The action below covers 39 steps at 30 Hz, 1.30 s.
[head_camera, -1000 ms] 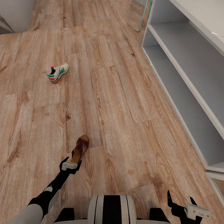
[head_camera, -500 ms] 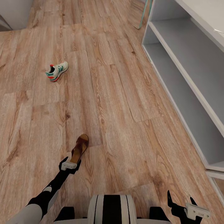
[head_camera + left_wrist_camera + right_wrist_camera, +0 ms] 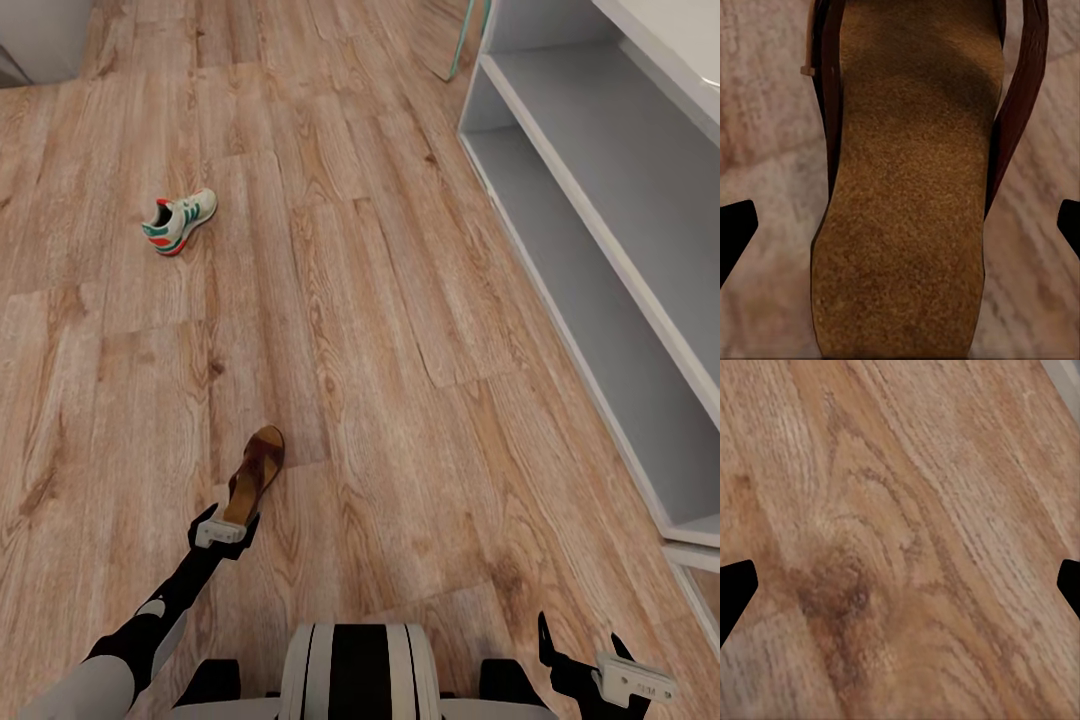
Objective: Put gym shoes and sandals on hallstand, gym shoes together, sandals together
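Note:
One dark brown sandal (image 3: 257, 468) with a tan footbed (image 3: 907, 202) lies on the corridor floor (image 3: 380, 330) just ahead of my left gripper (image 3: 229, 517). That gripper (image 3: 900, 225) is open, and its black fingertips (image 3: 735, 232) stand wide on either side of the sandal's heel end without touching it. Farther off to the left, a white gym shoe (image 3: 178, 222) with green stripes and red-orange accents rests on the planks. The white-grey hallstand (image 3: 600, 210) runs along the right side, its tiers bare. My right gripper (image 3: 582, 640) hangs open over bare floor (image 3: 900, 532).
A slim teal frame (image 3: 466, 40) leans beyond the hallstand's far end. A pale wall or cabinet corner (image 3: 40, 35) stands at the far left. Wood planks stretch between the shoes and the hallstand.
The whole view has shifted a little, so the gym shoe and hallstand sit slightly elsewhere in the picture. Both arms and the sandal keep their places.

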Motion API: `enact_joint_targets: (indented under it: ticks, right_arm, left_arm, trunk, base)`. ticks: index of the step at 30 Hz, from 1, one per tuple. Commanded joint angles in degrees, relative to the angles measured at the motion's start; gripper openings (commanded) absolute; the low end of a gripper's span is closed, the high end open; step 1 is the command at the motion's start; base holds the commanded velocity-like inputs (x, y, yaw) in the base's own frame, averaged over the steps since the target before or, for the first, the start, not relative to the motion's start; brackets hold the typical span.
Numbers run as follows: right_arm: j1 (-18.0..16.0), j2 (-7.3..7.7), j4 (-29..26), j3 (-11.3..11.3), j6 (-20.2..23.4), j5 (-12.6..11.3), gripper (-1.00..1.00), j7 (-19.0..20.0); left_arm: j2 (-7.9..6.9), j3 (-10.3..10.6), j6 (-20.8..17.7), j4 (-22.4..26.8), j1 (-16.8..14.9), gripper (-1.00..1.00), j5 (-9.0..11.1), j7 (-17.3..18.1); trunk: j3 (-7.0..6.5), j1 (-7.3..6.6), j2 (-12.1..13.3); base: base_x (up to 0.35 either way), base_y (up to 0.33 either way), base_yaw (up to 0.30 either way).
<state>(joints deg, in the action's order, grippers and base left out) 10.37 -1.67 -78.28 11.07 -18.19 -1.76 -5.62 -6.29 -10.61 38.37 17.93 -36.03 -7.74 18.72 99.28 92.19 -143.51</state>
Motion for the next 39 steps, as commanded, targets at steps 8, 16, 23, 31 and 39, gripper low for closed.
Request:
enact_joint_targets:
  ticks: [8, 16, 23, 31, 39]
  right_arm:
    - [0.00, 0.00, 0.04, 0.00, 0.00, 0.00, 1.00, 0.00]
    - [0.00, 0.00, 0.05, 0.00, 0.00, 0.00, 1.00, -0.01]
    - [0.00, 0.00, 0.05, 0.00, 0.00, 0.00, 1.00, -0.01]
    - [0.00, 0.00, 0.06, 0.00, 0.00, 0.00, 1.00, -0.01]
    - [0.00, 0.00, 0.06, 0.00, 0.00, 0.00, 1.00, -0.01]
  left_arm:
    - [-0.02, -0.02, -0.03, 0.00, 0.00, 1.00, 0.00, 0.00]
    - [-0.03, -0.02, -0.04, 0.00, 0.00, 1.00, 0.00, 0.00]
    - [-0.03, -0.02, -0.04, 0.00, 0.00, 1.00, 0.00, 0.00]
    - [-0.03, -0.02, -0.04, 0.00, 0.00, 1.00, 0.00, 0.00]
    - [-0.03, -0.02, -0.05, 0.00, 0.00, 1.00, 0.00, 0.00]
  trunk:
    - [0.25, 0.00, 0.00]
    - [0.34, 0.00, 0.00]
    - [0.37, 0.00, 0.00]
    - [0.38, 0.00, 0.00]
    - [0.38, 0.00, 0.00]
  base:
    - [0.000, 0.000, 0.000]
    - [0.000, 0.000, 0.000]
    - [0.000, 0.000, 0.000]
    - [0.000, 0.000, 0.000]
    - [0.000, 0.000, 0.000]
